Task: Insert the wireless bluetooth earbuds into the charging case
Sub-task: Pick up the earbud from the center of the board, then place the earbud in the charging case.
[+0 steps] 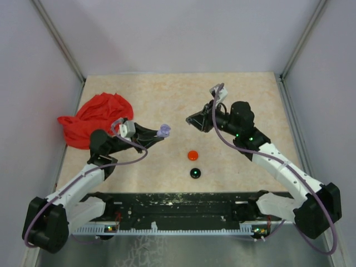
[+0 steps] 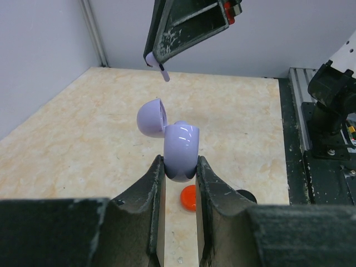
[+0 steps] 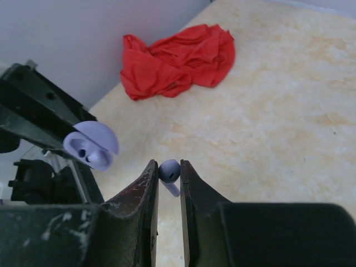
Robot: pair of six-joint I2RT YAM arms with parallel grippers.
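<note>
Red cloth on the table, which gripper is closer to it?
Left. The left gripper, holding the open case, sits just to the right of the cloth. The right gripper, pinching an earbud, is farther right, beyond the left one.

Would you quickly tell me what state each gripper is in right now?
Left gripper: closed on the open lavender charging case.
Right gripper: closed on a lavender earbud.

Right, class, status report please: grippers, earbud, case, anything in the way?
Left gripper shut on open charging case. Right gripper shut on lavender earbud. Earbud not yet inserted. Nothing between them.
</note>
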